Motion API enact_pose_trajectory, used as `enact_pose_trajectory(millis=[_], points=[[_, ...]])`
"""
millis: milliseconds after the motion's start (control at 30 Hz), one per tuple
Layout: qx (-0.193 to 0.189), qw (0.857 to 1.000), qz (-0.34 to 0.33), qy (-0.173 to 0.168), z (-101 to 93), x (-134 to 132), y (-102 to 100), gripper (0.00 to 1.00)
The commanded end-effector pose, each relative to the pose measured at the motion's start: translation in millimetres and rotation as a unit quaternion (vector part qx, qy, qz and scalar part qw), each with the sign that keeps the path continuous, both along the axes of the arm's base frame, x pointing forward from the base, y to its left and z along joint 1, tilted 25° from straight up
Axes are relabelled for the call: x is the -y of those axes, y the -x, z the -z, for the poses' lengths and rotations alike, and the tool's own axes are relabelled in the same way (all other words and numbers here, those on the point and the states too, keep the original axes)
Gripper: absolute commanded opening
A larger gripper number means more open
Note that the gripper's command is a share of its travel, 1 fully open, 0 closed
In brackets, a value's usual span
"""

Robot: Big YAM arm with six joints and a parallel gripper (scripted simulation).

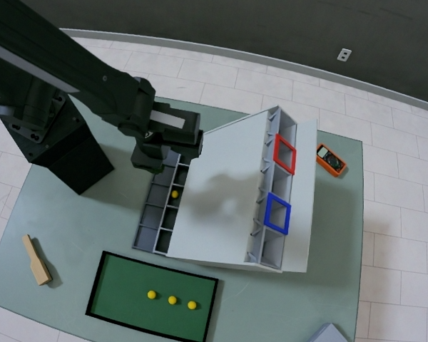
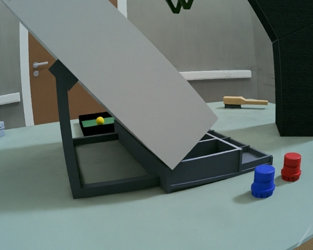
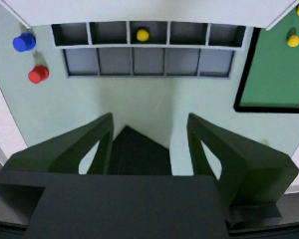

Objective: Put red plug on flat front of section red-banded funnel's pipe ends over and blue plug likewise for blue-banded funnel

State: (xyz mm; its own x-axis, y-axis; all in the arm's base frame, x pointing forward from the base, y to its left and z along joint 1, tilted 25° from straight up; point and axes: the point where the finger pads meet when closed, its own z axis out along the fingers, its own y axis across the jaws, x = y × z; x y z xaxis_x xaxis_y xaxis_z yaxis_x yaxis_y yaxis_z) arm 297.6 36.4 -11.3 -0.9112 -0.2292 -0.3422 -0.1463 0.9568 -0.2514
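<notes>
My gripper (image 3: 149,119) (image 1: 150,166) is open and empty. It hangs above the table just in front of the row of sections, near its far end in the top view. A yellow marble (image 1: 174,194) (image 3: 143,35) lies in the back part of the middle section, at the lower edge of the grey cover (image 1: 221,191) (image 2: 119,75). The flat front parts (image 3: 148,61) are bare. The red plug (image 2: 291,166) (image 3: 38,74) and the blue plug (image 2: 263,180) (image 3: 24,42) stand upright on the table beside the end of the row. The red-banded funnel (image 1: 275,149) and the blue-banded funnel (image 1: 276,226) sit at the cover's top.
A green tray (image 1: 133,279) (image 3: 269,75) with a black rim holds three yellow marbles (image 1: 172,300). A wooden brush (image 1: 36,260) (image 2: 244,102) lies at the table's left. An orange multimeter (image 1: 330,159) lies behind the funnels. The arm's black base (image 1: 59,147) stands at the back left.
</notes>
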Motion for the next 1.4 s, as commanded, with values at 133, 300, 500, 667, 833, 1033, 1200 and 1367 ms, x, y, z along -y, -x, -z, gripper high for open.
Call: enact_pose_trajectory(millis=[133, 300, 500, 667, 833, 1033, 1200, 1367], points=[[0.007, 1.000, -0.001, -0.001, -4.5, -0.4, -4.9, 0.59], [0.005, 1.000, 0.000, -0.001, -2.8, -1.2, -3.5, 0.59], [0.005, 1.000, 0.000, -0.001, -2.8, -1.2, -3.5, 0.59], [0.005, 1.000, 0.000, -0.001, -2.8, -1.2, -3.5, 0.59], [0.005, 1.000, 0.000, -0.001, -2.8, -1.2, -3.5, 0.59], [0.005, 1.000, 0.000, -0.001, -2.8, -1.2, -3.5, 0.80], [0.005, 1.000, 0.000, -0.001, -2.8, -1.2, -3.5, 0.80], [0.005, 1.000, 0.000, -0.001, -2.8, -1.2, -3.5, 0.80]])
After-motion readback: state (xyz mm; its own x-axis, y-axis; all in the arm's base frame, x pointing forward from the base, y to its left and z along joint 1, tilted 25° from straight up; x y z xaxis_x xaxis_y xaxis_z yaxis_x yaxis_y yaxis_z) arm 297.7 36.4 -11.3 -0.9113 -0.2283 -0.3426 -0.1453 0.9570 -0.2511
